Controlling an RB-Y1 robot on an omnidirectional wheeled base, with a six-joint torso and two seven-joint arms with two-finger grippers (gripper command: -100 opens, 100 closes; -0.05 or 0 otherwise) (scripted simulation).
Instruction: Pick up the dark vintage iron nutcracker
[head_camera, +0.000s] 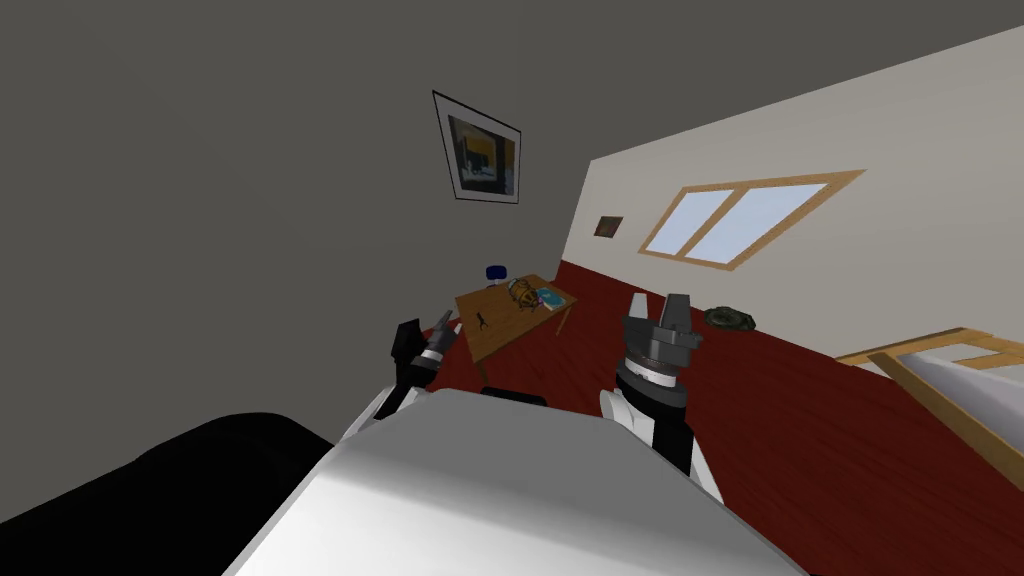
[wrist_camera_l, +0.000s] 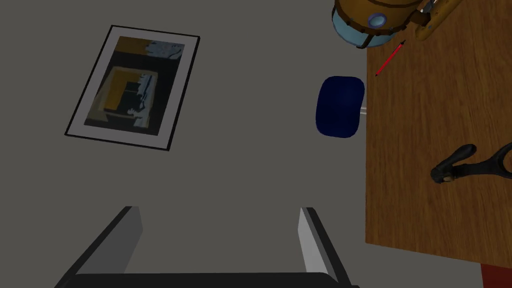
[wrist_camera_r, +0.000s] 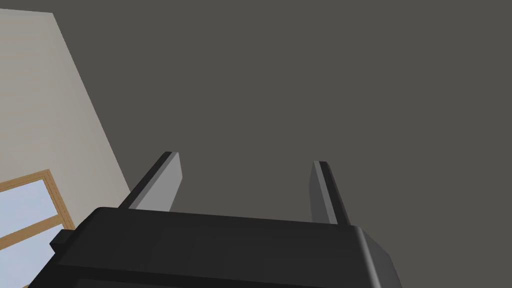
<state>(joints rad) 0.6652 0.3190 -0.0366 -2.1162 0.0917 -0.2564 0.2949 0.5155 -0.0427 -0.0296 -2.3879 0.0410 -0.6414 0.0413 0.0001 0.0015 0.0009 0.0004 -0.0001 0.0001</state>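
Note:
The dark nutcracker (wrist_camera_l: 470, 165) lies flat on a wooden table (wrist_camera_l: 425, 125), to the side of and beyond my left gripper (wrist_camera_l: 220, 225). That gripper is open with nothing between its fingers and hangs off the table's edge, facing the grey wall. In the head view the nutcracker (head_camera: 482, 321) is a small dark shape on the near part of the table (head_camera: 500, 335), with my left gripper (head_camera: 445, 325) just short of the table's near corner. My right gripper (head_camera: 660, 305) is raised to the right of the table, and its wrist view shows the right gripper (wrist_camera_r: 245, 185) open and empty.
A dark blue rounded object (wrist_camera_l: 340, 106) stands by the table's far edge. A red pencil (wrist_camera_l: 390, 60) and a brown and blue barrel-like thing (wrist_camera_l: 372, 20) lie farther along the tabletop. A dark round item (head_camera: 728, 318) sits on the red floor; a wooden frame (head_camera: 950, 370) is at right.

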